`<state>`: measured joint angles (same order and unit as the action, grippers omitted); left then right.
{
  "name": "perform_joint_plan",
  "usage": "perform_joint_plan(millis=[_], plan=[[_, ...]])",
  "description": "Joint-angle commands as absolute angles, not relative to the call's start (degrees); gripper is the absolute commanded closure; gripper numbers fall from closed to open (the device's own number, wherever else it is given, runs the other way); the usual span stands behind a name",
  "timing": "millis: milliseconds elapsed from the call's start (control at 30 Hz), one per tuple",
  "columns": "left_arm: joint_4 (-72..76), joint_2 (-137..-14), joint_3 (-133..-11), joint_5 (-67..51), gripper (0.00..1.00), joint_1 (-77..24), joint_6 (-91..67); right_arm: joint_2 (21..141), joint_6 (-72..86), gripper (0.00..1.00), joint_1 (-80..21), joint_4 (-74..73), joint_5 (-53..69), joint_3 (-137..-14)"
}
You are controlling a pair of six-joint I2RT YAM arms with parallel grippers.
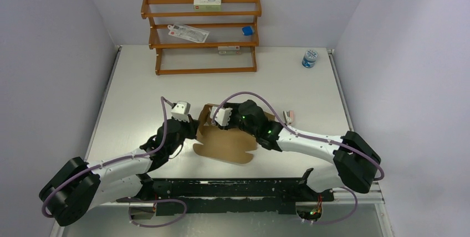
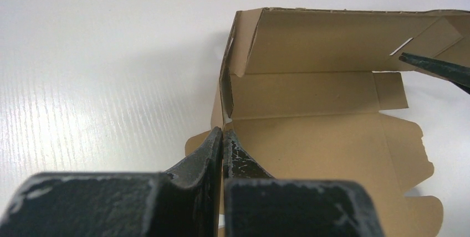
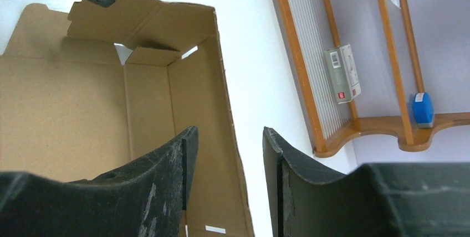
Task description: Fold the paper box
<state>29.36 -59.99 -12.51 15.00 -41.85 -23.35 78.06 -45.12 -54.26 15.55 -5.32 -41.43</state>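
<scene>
Left wrist view: left gripper (image 2: 222, 137) pinches a side flap of the paper box (image 2: 321, 132).
Right gripper (image 3: 230, 132), spread astride the rear wall, should close squarely, then fold along the crease.

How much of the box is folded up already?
Roughly halfway, I'd say. Done: the brown cardboard paper box has its far wall and one side wall standing. In hand: the left gripper pinches that side wall, and the open right gripper straddles the far wall. Left: the wide front panel with wavy flaps lies flat on the white table.
</scene>
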Motion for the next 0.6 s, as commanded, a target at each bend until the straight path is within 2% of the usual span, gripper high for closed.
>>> perform_joint_plan(millis=[0,333,567], plan=[[27.9,-59.9,-14.2,16.1,0.95,-42.3,-22.5,77.9,-43.9,0.50,-53.1,13.7,-3.2,-42.2],[28.2,-60.1,-14.4,16.0,0.95,-42.6,-21.8,80.7,-43.5,0.52,-50.5,12.7,-0.9,-43.8],[27.6,-60.3,-14.9,16.4,0.95,-42.9,-21.8,81.5,-44.4,0.63,-50.5,9.7,-0.3,-43.4]])
